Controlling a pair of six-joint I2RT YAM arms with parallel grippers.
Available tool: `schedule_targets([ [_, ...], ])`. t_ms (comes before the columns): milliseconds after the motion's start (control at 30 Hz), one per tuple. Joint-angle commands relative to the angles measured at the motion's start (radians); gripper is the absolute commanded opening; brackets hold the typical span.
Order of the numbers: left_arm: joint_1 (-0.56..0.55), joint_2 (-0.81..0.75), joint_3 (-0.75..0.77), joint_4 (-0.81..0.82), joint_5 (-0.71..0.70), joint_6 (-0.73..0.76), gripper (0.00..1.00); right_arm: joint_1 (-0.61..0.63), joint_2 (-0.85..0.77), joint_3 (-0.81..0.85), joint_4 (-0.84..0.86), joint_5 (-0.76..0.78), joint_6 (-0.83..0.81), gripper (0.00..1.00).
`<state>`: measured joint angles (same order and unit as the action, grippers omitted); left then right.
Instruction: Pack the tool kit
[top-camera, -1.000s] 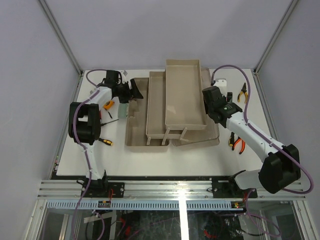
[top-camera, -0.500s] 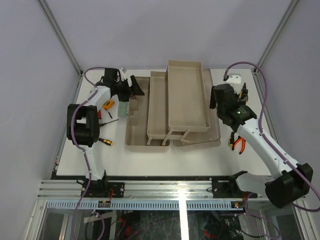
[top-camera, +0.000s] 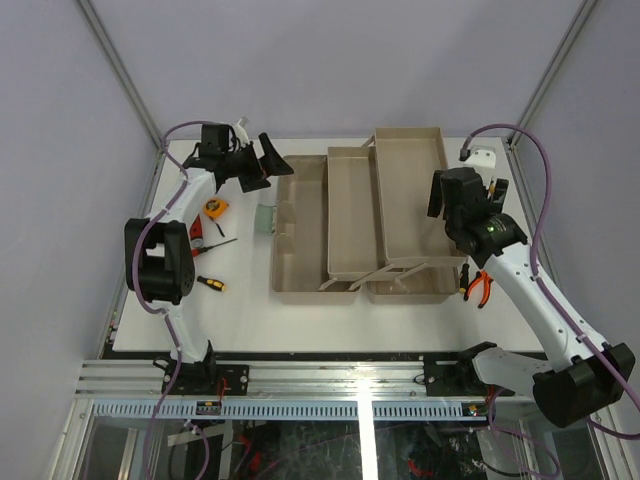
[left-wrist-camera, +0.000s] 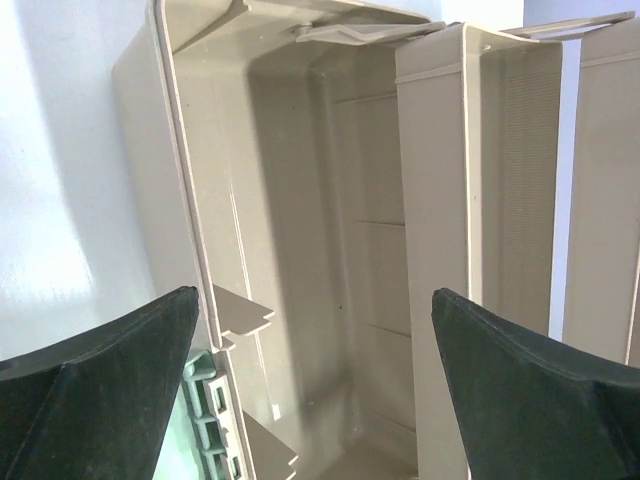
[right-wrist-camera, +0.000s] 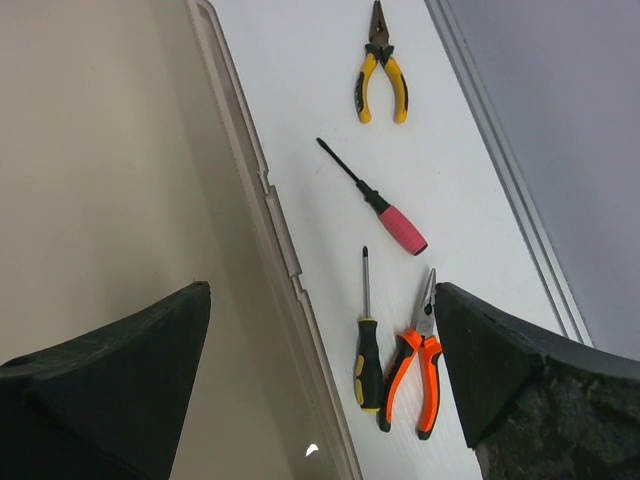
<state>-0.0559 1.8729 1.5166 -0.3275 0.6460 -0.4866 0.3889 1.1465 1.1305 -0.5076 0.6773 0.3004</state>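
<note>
White table (top-camera: 250, 320): toolbox (top-camera: 300, 250) unfolded; left gripper (left-wrist-camera: 312, 295), right gripper (right-wrist-camera: 322, 288) wide open, apparently empty.

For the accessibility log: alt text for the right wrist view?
Open right gripper hangs over the toolbox edge and the table. Beside the toolbox lie yellow pliers, a pink-handled screwdriver, a black screwdriver and orange pliers.

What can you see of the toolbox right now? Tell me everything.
The toolbox is beige plastic and rectangular, standing open and level in the middle of the white table. Its two trays are folded out, stepping up toward the right on thin link arms at the near end. Base and trays look empty. A pale green part sits on its left side. Nothing but the table touches it, as far as shows.
</note>
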Motion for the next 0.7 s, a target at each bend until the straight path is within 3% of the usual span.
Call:
schedule_targets([
  [0,-0.001,-0.024,-0.008,0.065,0.035,-0.023,1.00,-0.005,0.002,0.031,0.001,-0.042,0.023,0.99],
  [167,0.031,-0.039,0.060,0.023,0.001,0.037,1.00,-0.005,0.005,0.075,-0.009,-0.063,0.004,0.99],
  [333,0.145,-0.049,0.174,-0.106,-0.073,0.177,1.00,-0.010,0.014,0.159,-0.064,-0.115,-0.004,0.99],
  [467,0.223,-0.032,0.212,-0.273,-0.201,0.293,1.00,-0.019,0.057,0.253,-0.135,-0.194,-0.004,0.99],
  [667,0.284,-0.010,0.158,-0.402,-0.447,0.301,1.00,-0.022,0.091,0.292,-0.158,-0.282,-0.006,0.99],
])
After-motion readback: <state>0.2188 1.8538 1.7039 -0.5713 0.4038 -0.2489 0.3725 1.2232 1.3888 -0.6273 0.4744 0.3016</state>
